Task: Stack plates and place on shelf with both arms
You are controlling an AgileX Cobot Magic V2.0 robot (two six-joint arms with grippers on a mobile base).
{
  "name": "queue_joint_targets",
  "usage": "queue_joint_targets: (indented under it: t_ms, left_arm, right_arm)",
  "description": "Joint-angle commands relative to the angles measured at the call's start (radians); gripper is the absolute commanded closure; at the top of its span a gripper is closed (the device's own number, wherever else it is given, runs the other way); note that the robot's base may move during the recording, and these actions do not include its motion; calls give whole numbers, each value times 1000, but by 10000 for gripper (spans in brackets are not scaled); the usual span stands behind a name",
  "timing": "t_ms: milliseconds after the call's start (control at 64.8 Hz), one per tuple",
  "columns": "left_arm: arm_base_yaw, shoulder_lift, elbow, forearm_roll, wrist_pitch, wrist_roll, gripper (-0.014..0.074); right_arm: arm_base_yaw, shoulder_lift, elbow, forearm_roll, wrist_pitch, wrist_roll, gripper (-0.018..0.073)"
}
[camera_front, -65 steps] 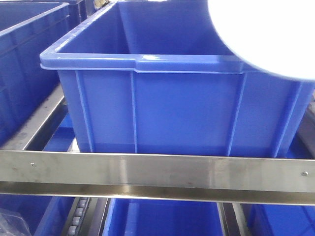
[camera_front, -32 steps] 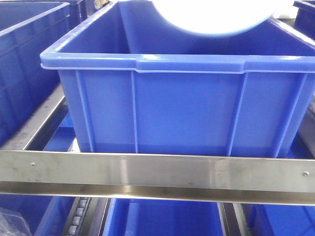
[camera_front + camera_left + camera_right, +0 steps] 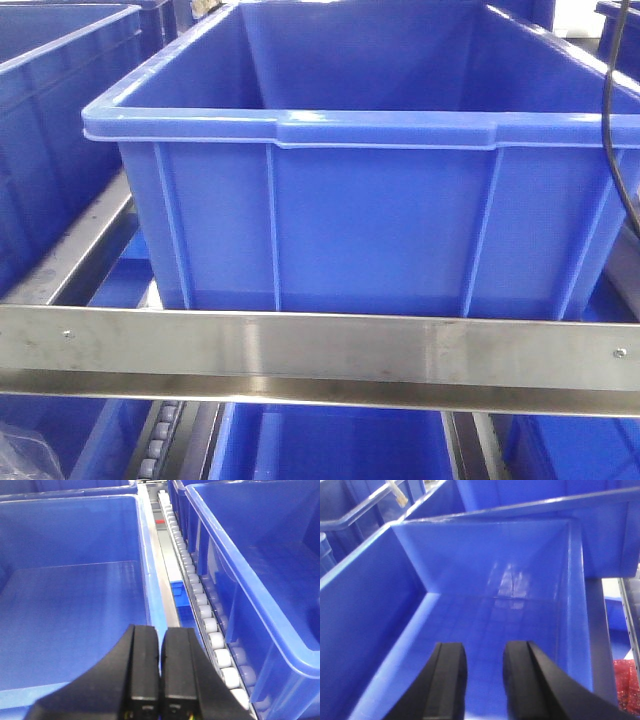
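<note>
No plates show in any view. The shelf's brushed steel front rail [image 3: 320, 350] runs across the front view, with a big blue crate [image 3: 370, 200] standing behind it. My left gripper [image 3: 160, 631] is shut with nothing between its fingers. It hovers over the rim between the left crate [image 3: 70, 605] and the roller track [image 3: 200, 605]. My right gripper [image 3: 485, 652] is open and empty, above the bare floor of a blue crate [image 3: 495, 580].
A black cable [image 3: 612, 130] hangs at the right edge of the front view. More blue crates stand at the left [image 3: 50, 120] and on the level below [image 3: 330, 445]. Another deep crate [image 3: 260, 555] flanks the roller track. Something red and speckled [image 3: 626, 685] lies beyond the crate's right wall.
A pale plate was at the top right of the front view, moved left and upward over the crate, and has now gone out of view. The black cable has appeared at the right.
</note>
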Motion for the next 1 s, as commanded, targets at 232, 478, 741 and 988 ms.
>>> queue_joint_targets:
  t_ms: [232,478,741,988]
  left_arm:
    - [0,5,-29,-4,-79,0,514]
    - [0,5,-29,-4,-79,0,514]
    - [0,5,-29,-4,-79,0,514]
    - [0,5,-29,-4,-79,0,514]
  right_arm:
    - [-2,-208,64,-7,-7,-142,502]
    - [-2,-485,255,-7,111,-143,505]
    - [-1,-809,367,-6,220,-141,505]
    - [-1,-948,371,-6,255,-141,505]
